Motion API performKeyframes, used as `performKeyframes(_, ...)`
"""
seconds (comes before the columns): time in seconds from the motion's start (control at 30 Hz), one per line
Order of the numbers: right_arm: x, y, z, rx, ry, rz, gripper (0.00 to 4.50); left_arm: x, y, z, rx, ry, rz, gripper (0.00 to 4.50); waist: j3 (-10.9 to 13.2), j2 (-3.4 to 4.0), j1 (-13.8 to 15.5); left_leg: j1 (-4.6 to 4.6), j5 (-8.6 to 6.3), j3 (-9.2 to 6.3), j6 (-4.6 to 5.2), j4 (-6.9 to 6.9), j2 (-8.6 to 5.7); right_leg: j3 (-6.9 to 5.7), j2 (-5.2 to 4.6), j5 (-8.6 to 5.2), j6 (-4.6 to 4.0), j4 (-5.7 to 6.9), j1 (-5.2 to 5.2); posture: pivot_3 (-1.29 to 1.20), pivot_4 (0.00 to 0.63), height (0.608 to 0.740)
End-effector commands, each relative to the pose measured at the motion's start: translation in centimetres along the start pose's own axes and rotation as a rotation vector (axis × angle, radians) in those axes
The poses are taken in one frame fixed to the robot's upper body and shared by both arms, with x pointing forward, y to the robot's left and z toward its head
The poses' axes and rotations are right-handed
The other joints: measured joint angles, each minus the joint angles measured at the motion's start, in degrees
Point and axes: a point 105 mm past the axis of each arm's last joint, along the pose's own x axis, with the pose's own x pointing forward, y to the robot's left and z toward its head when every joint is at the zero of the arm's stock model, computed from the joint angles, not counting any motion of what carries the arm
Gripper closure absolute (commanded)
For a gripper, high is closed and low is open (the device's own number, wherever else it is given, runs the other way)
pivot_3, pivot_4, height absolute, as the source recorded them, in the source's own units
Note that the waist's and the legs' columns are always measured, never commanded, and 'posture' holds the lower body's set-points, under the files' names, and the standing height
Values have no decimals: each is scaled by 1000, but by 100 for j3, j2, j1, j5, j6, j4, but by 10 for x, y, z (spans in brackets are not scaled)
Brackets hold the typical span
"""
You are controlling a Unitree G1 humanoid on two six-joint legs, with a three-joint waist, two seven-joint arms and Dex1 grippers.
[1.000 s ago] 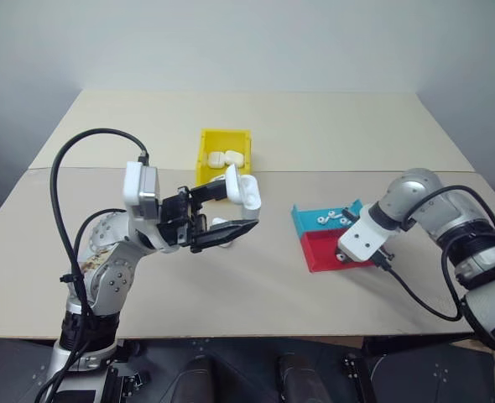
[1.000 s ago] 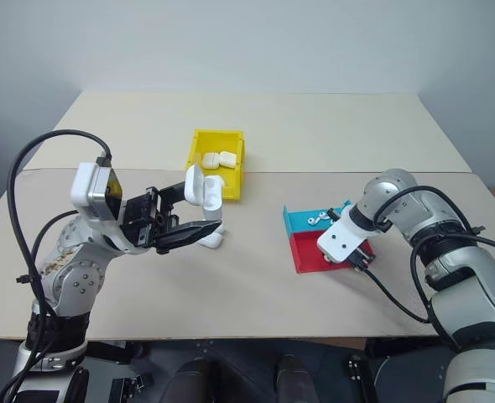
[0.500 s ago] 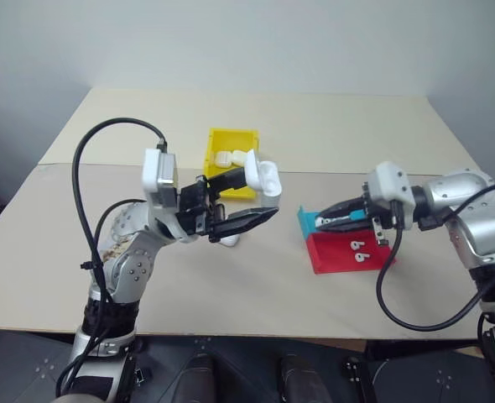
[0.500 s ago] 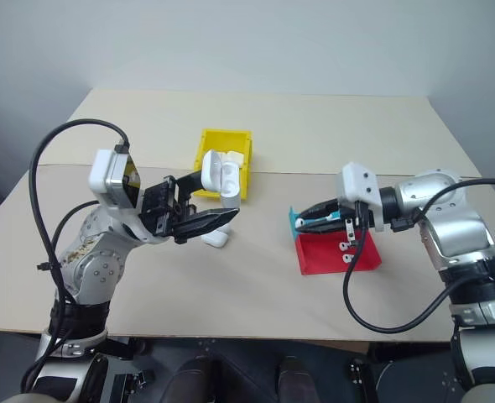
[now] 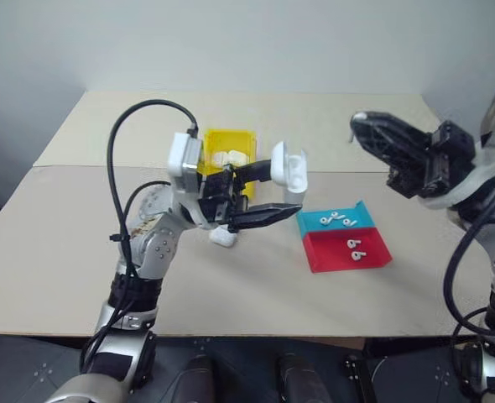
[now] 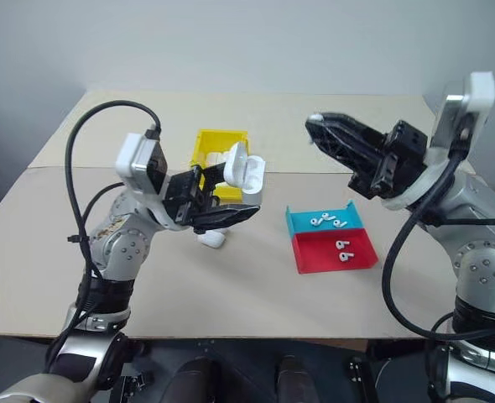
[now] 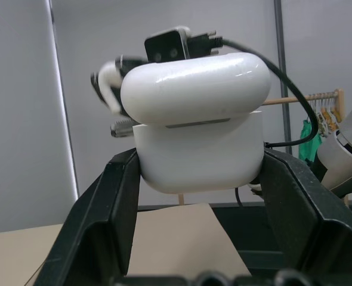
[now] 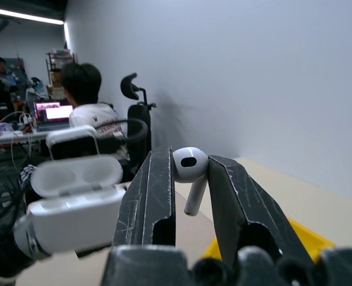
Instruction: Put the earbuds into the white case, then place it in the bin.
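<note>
Aloft, right gripper [image 8: 189, 179] pinches an earbud [image 8: 190, 167], facing the left-held white case [image 7: 197, 122].

White case [image 5: 286, 168] and earbuds [image 5: 341, 220]; yellow bin [image 5: 227, 148]; tray [image 5: 345, 243] half blue, half red; beige tabletop [image 5: 256, 285]; black claw fingers [image 8: 158, 190].

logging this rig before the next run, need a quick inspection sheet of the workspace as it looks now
surface: tan table, two boards butted.
job's things: open white case in left gripper; one earbud in right gripper; five earbuds on the blue-and-red tray; yellow bin holds cases.
clutter: spare case on the table.
grippers: left gripper shut on case; right gripper raised, shut on earbud.
cables: black cable loops over the left arm.
surroundings: seated person at a desk.
</note>
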Motion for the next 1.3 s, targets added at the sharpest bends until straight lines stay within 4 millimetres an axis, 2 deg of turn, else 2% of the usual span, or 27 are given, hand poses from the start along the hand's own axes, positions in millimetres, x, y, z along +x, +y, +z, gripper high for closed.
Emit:
performKeyframes(0.03, 13, 19, 11, -5, -51, 50, 3839, 11, 1, 5, 44, -8, -27, 1758, 0, 0, -22, -1, 0, 0, 0, 0, 0, 0, 0, 0, 0, -1, 0, 0, 150, 740)
performKeyframes(0.3, 20, 35, -2, 47, -25, 104, 3839, 16, 4, 2, 43, -6, -11, 1758, 0, 0, -36, -11, 0, -5, 1, 0, 0, -3, 0, 0, 1, -4, -5, 0, 150, 740)
performKeyframes(0.83, 11, 24, -29, -12, 120, 61, 3839, 14, 1, 5, 60, -11, -14, 1758, 0, 0, -36, -11, 0, -6, 1, 0, -1, -4, 0, 0, 1, -5, -5, 0, 150, 740)
performKeyframes(1.2, 10, 24, -31, -63, 163, 90, 213, 13, 2, 3, 65, -8, 5, 1758, 0, 0, -36, -12, 0, -6, 1, 0, -1, -4, 0, 0, 1, -6, -5, 0, 150, 740)
performKeyframes(1.3, 8, 15, -21, -99, 151, 70, 213, 11, 3, 1, 65, 1, 12, 1758, 0, 0, -36, -12, 0, -5, 1, 0, -1, -4, 0, 0, 1, -6, -5, 0, 150, 740)
